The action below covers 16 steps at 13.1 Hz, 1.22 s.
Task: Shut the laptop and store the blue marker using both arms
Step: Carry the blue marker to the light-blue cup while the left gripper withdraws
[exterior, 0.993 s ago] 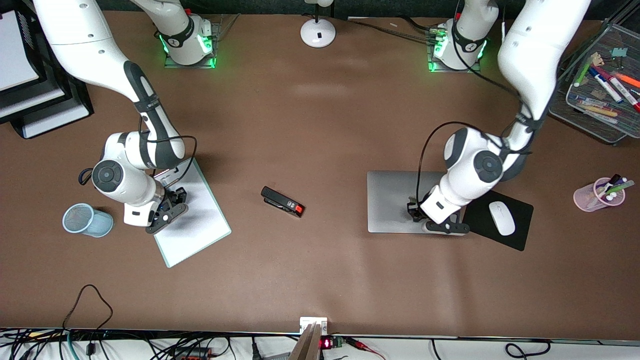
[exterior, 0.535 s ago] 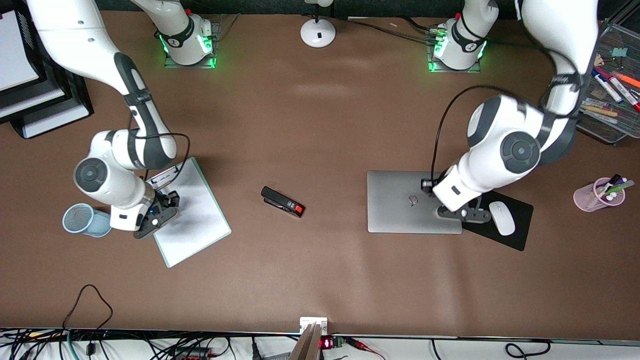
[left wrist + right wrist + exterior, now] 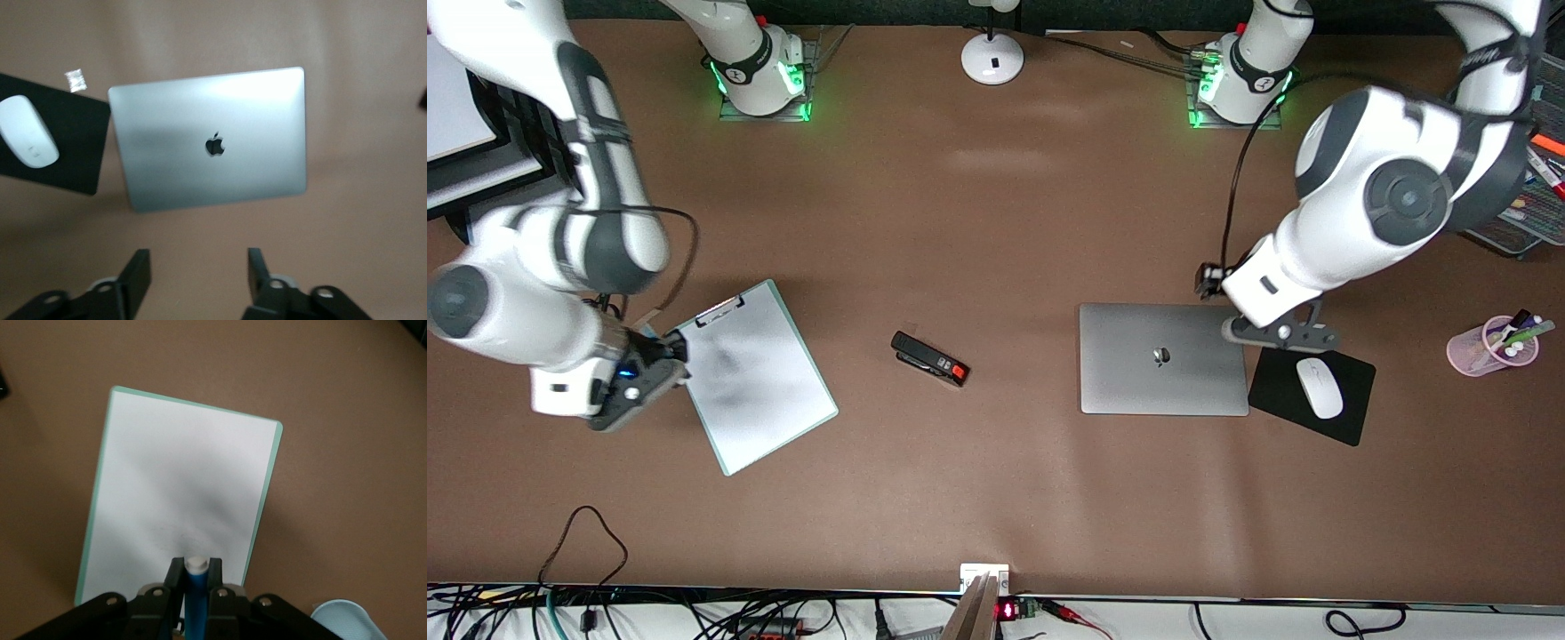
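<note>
Front view: laptop (image 3: 1163, 358) now shut, left claw (image 3: 1276, 333) lifted off it, jaws apart; right claw (image 3: 636, 378), clamped on blue marker (image 3: 195, 600), has swung off the clipboard (image 3: 751, 373) toward storage.

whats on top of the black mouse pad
A white mouse lies on the black mouse pad. The left gripper hangs over the pad's edge next to the closed laptop, fingers open, hiding that strip.
</note>
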Available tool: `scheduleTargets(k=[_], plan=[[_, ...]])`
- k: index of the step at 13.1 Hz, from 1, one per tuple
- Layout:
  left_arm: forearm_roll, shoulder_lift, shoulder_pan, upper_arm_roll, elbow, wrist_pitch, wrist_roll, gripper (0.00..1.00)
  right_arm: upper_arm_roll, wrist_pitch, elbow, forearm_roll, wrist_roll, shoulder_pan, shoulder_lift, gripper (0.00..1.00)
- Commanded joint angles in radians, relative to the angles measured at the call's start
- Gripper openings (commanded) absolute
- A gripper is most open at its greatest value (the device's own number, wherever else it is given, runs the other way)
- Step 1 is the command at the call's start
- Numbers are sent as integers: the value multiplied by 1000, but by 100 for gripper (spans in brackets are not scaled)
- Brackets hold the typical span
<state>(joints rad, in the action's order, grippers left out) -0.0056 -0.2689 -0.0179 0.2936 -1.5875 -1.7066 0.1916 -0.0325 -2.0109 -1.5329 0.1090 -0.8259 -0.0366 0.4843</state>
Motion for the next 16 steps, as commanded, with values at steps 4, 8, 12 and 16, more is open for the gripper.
scheduleTargets(k=[4,8,12,16], plan=[[27,30,78,2,115,154,-217,100,3,167,142,220,-407,161,16,0],[24,87,-11,-97,98,151,-245,100,5,161,172,400,-715,260,58,0],[52,199,-95,-269,-56,8,-230,100,5,166,218,549,-950,320,91,0],[52,270,-96,-289,-138,-47,-233,100,6,167,264,688,-1078,356,166,0]])
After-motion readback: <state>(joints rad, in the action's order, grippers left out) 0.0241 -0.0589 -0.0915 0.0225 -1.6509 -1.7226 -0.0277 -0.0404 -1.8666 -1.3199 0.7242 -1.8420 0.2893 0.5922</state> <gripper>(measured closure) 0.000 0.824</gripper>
